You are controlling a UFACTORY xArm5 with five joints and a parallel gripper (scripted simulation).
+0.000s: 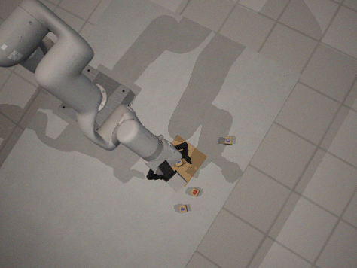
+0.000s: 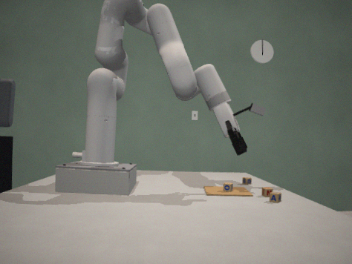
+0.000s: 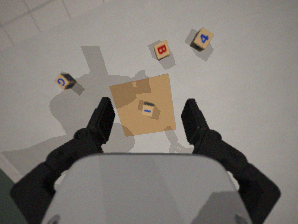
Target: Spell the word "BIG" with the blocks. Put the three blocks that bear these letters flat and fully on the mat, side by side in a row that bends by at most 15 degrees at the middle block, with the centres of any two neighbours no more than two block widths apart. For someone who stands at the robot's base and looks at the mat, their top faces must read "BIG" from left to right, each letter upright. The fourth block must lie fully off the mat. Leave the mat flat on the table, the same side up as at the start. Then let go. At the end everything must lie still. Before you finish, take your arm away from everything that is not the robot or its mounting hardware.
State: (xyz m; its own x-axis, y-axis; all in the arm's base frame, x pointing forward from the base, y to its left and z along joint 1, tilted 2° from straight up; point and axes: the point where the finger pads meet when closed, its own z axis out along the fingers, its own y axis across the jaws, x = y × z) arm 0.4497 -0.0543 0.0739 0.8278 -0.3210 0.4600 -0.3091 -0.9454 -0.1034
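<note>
My gripper is open and empty, high above the mat. The I block lies on the mat, seen between the fingers in the wrist view; its bar runs roughly crosswise there. Off the mat lie the G block, left in the wrist view, and the B block, just beyond the mat, its letter turned sideways there. The block showing a blue 4 lies off the mat beside B.
The robot's grey base stands on the table behind the mat. The B block is close to one mat corner, with the 4 block a little farther out. The table's far edge passes beyond the blocks. Arm shadows cross the mat and table.
</note>
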